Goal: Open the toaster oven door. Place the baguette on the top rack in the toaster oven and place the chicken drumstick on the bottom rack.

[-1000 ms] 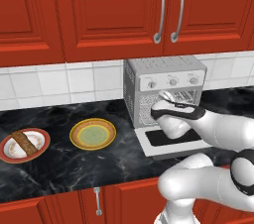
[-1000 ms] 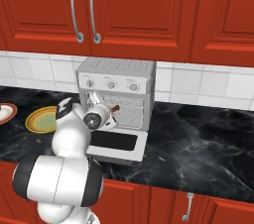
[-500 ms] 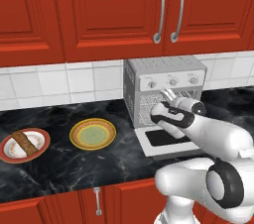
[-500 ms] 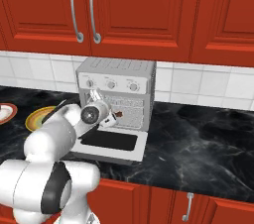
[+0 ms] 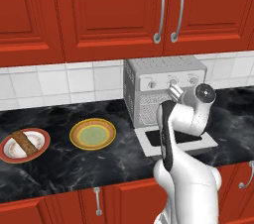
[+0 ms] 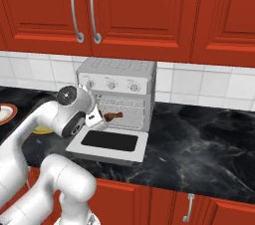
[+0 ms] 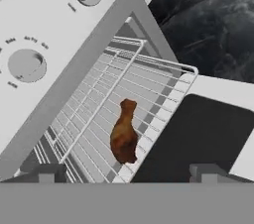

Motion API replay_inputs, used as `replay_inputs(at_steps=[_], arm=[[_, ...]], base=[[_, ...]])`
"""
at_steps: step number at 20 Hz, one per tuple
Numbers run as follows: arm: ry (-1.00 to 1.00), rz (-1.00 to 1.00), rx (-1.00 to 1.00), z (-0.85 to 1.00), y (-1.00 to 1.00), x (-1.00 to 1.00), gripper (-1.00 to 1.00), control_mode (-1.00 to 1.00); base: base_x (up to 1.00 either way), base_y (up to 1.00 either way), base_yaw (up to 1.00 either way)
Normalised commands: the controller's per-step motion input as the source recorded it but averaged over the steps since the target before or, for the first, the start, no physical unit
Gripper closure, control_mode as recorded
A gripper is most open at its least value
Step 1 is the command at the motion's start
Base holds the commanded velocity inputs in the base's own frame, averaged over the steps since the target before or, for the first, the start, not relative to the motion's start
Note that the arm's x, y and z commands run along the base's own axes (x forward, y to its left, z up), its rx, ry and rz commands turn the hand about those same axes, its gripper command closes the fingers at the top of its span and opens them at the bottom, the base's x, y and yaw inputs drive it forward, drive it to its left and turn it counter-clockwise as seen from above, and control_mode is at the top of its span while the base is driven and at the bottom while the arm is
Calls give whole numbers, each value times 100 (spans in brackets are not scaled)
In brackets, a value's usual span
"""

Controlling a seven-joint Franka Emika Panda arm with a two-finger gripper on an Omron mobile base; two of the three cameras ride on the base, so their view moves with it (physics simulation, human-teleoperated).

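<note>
Chicken drumstick, small reddish-brown meat piece (image 7: 124,135), is seen lying on silver wire rack (image 7: 149,89) over dropped grey glass-windowed door (image 7: 208,129), gripper (image 7: 126,172) spread empty; brown baguette (image 5: 23,141) judged next.

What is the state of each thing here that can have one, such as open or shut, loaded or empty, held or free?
toaster oven door: open, folded down flat on the counter.
chicken drumstick: lying on the bottom rack, not held.
baguette: on the red-rimmed plate, not yet in the toaster oven.
yellow plate: empty.
gripper: open, holding nothing.
upper cabinet doors: shut.
</note>
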Motion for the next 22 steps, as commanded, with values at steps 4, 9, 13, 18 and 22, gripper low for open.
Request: replay_inputs(at_steps=[4,9,13,18,22], arm=[[32,0,-11,23,0,-90,-100,-100],[16,12,-13,1,0,-91,-100,-100],[2,30,-15,0,-2,-46,-100,-100],[-7,55,-11,0,-40,0,-100,-100],[-2,51,-1,-26,-11,0,-100,-100]], base=[[0,0,0],[0,0,0],[0,0,0],[0,0,0],[0,0,0]])
